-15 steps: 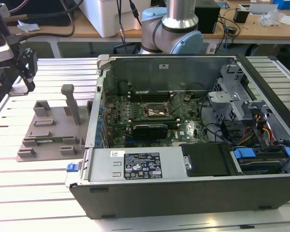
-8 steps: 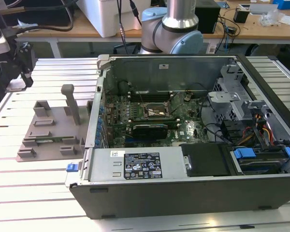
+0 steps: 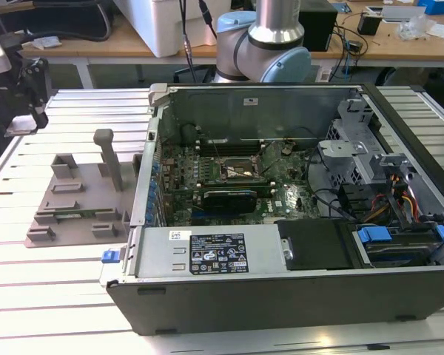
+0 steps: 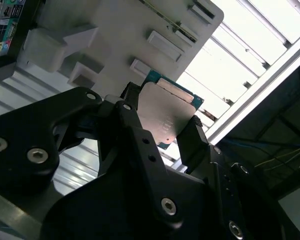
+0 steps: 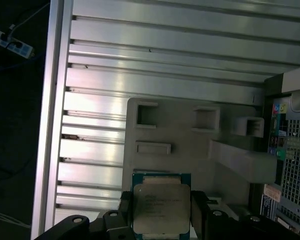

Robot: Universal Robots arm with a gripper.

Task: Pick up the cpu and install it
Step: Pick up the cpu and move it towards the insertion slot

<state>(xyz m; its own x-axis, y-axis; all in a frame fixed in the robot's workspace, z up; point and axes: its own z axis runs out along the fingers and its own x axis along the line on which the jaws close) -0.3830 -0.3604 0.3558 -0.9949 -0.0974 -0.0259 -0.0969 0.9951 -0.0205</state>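
Remote station, one moment. I am holding the cpu point(image 5: 161, 207) between the jaws, which are clamping narrowly on two of its opposite edges. Its silvery top is facing the cameras in both wrist views, with a green border showing around it. Beneath the jaws the grey tray point(image 5: 190, 145) is lying on the slatted desk point(image 5: 140, 55), and the cpu appears lifted off it. In the exterior view, from the exterior view's left to its right, I am seeing the tray and then the open computer case point(image 3: 281, 296) just beside it. The motherboard socket point(image 3: 240, 171) is sitting inside the case, well apart from the tray.
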